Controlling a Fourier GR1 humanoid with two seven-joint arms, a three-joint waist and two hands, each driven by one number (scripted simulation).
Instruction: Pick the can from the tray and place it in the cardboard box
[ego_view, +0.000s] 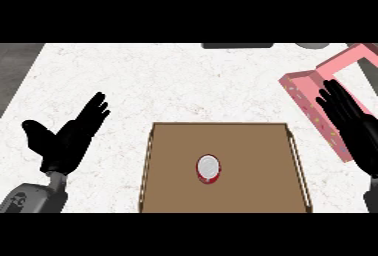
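While the can (208, 169) stands upright on the brown tray (251, 145), its silver lid facing up and its red wall showing just below, neither hand touches it. It sits a little left of the tray's middle, toward the near edge, with its long axis vertical, so any grasp would have to come at its side or down over the top. The left hand (68, 137) rests over the white table (170, 80) left of the tray, fingers (94, 109) straight and spread, thumb out, holding nothing. The right hand (354, 127) shows at the right edge, fingers likewise straight and empty, lying in front of the pink box (314, 92), which stands past the tray's far right corner. From the left hand the can lies to the right and slightly nearer the robot; from the right hand it lies to the left and nearer. The two look about equally far from the can, but the right hand is already beside the box, so it seems the likelier one for the pick, which has not begun.
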